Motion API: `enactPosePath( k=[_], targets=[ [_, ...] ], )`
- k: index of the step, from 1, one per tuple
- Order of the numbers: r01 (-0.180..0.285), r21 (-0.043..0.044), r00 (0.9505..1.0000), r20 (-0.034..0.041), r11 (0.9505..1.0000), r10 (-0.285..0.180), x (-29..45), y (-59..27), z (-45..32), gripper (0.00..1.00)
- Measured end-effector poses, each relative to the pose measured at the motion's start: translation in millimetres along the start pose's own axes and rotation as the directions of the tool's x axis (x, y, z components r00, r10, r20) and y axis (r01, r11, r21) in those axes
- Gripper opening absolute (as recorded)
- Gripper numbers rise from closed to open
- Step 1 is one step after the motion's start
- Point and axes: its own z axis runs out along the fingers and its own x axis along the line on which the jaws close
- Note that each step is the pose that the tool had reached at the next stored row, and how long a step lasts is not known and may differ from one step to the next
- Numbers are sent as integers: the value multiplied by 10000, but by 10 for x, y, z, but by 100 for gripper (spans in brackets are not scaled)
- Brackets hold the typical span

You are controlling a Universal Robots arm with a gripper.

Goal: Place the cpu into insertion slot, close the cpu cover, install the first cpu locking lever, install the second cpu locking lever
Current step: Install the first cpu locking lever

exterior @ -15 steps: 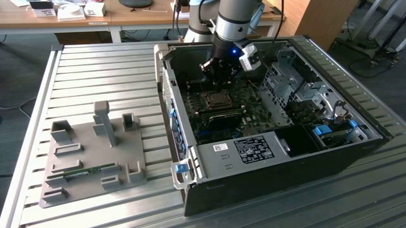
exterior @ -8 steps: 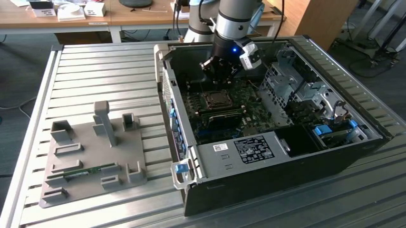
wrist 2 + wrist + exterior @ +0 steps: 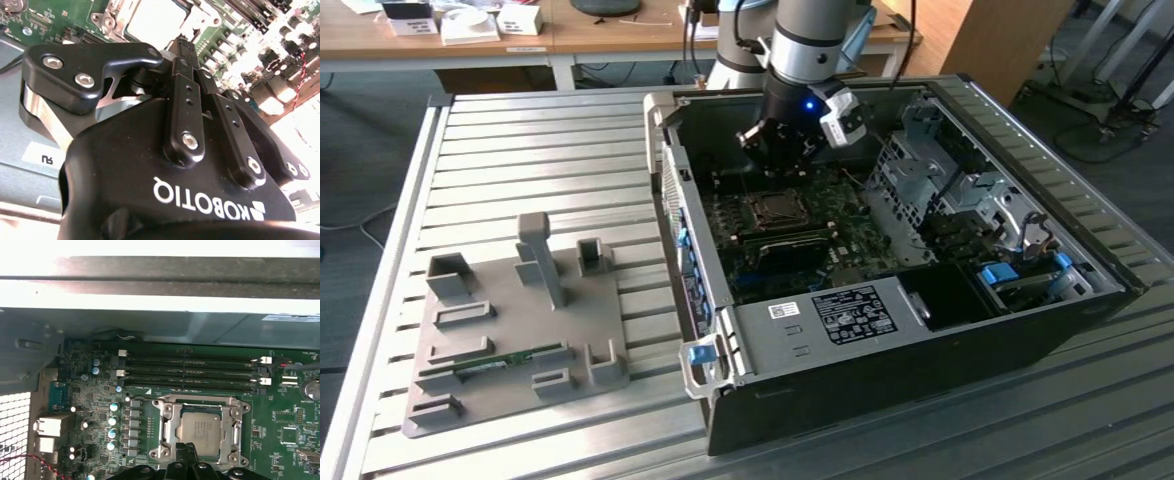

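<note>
Black computer case: we see gripper low inside, partly cut off in first wrist view, fingers drawn together, just beside insertion slot. Cpu cover, silvery frame, seemingly flat over cpu. Cpu greyish, square, seated in slot; edges hidden under cover. Levers hard for us to make out.

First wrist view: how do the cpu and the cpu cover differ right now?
The cpu is a solid, dull grey square; the cpu cover is a shinier open frame. The cpu is smaller and sits inside the cpu cover's window. Both are square, metallic and lie flat.
</note>
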Motion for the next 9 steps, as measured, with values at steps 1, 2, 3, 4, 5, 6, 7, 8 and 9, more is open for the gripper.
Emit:
enactPosePath(
  k=[1, 2, 3, 4, 5, 6, 7, 8, 9],
  targets=[
    [0, 1, 10000, 2, 10000, 0, 11, 0, 0, 11],
    [0, 1, 10000, 4, 10000, 0, 22, 1, 1, 11],
    [0, 1, 10000, 6, 10000, 0, 31, 1, 1, 11],
    [0, 1, 10000, 7, 10000, 0, 40, 2, 1, 11],
    [0, 1, 10000, 8, 10000, 0, 43, 2, 1, 11],
    [1, 2, 10000, 7, 10000, -1, 43, 2, 1, 11],
    [2, 1, 10000, 8, 10000, -2, 44, 2, 1, 11],
    [2, 1, 10000, 8, 10000, -2, 44, 2, 1, 11],
    [1, 0, 10000, 8, 10000, -1, 44, 2, 0, 11]
  ],
)
